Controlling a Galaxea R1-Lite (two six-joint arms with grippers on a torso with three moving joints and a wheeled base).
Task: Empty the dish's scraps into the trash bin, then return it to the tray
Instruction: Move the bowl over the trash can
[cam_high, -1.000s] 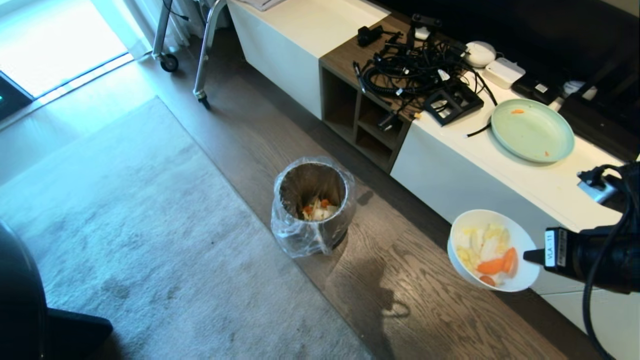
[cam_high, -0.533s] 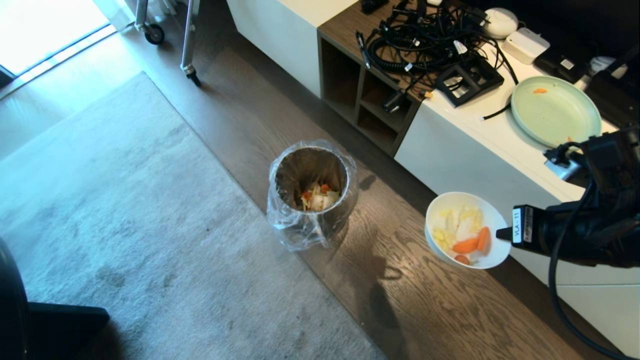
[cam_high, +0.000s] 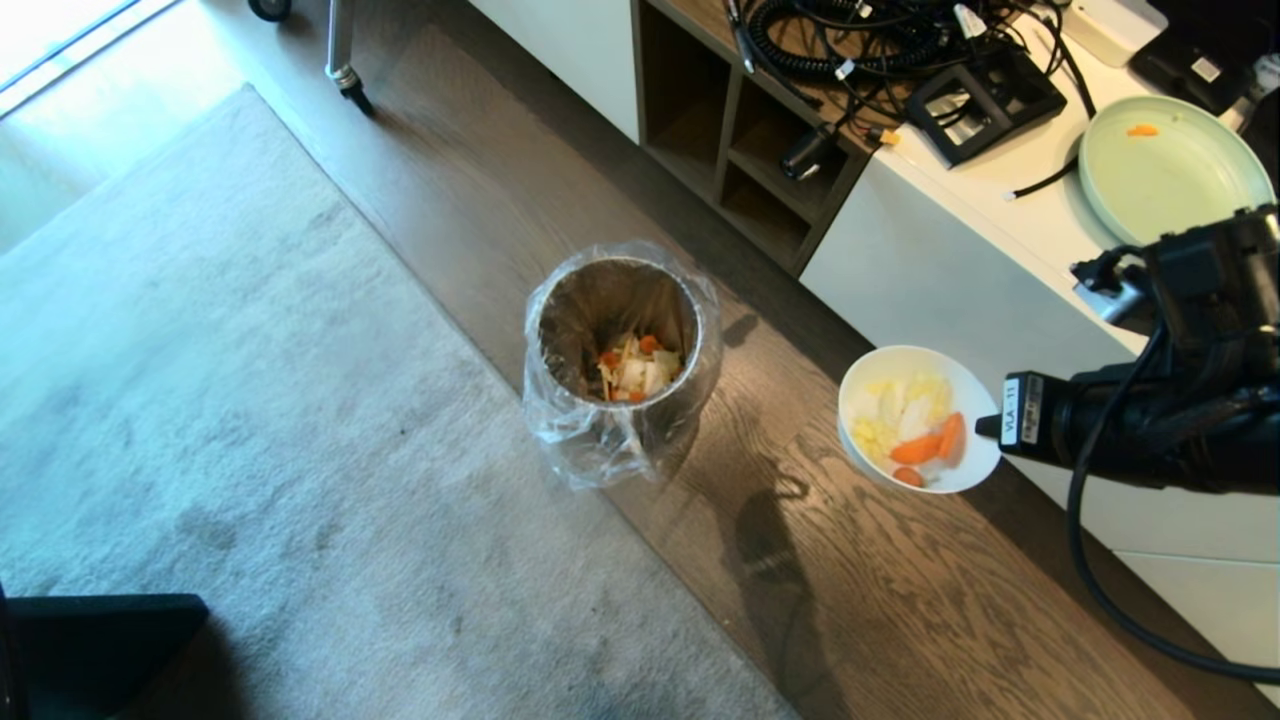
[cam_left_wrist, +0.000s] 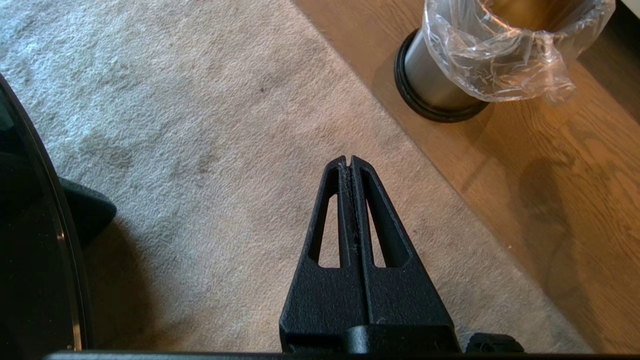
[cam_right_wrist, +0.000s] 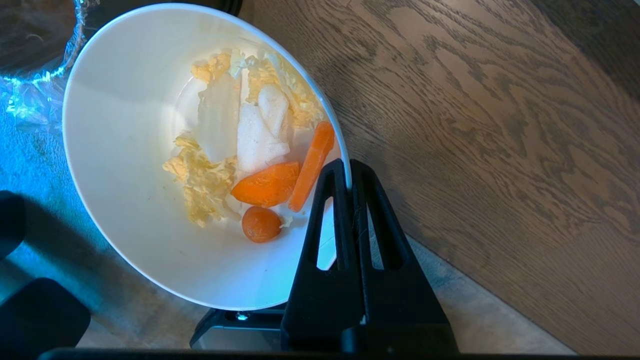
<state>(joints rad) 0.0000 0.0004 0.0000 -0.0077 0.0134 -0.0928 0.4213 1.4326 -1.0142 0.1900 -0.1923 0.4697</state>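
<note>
Gripping the white bowl (cam_high: 918, 418) by its rim, the right gripper (cam_high: 988, 426) holds it in the air over the wooden floor (cam_high: 880, 600) in the head view, to the right of the trash bin (cam_high: 620, 350) and apart from it. The bowl carries pale yellow and white scraps (cam_high: 905, 420) with orange carrot pieces. A white label on the gripper's side reads "VLA - 11", as far as the small print can be made out. The steel bin stands on the floor at the edge of the grey rug (cam_high: 250, 430), its clear liner bag over the rim, with food scraps already lying inside. Behind it, a white cabinet (cam_high: 950, 270) carries a pale green plate (cam_high: 1170, 170) bearing an orange crumb, and a tangle of black cables (cam_high: 850, 40).

In the left wrist view, the left gripper (cam_left_wrist: 348, 161) hangs over the rug with its fingers (cam_left_wrist: 370, 215) pressed together and nothing between them; the bin (cam_left_wrist: 440, 75), black base ring and crinkled liner, stands beyond it on the floor.

In the right wrist view, the right gripper's (cam_right_wrist: 348, 172) fingers (cam_right_wrist: 372, 215) are clamped on the bowl's (cam_right_wrist: 125, 150) thin rim, one inside and one outside. The bowl is tilted, and the scraps (cam_right_wrist: 250, 145) lie toward the gripped side: shredded yellow bits, white chunks, two carrot slices and a round orange piece.
</note>
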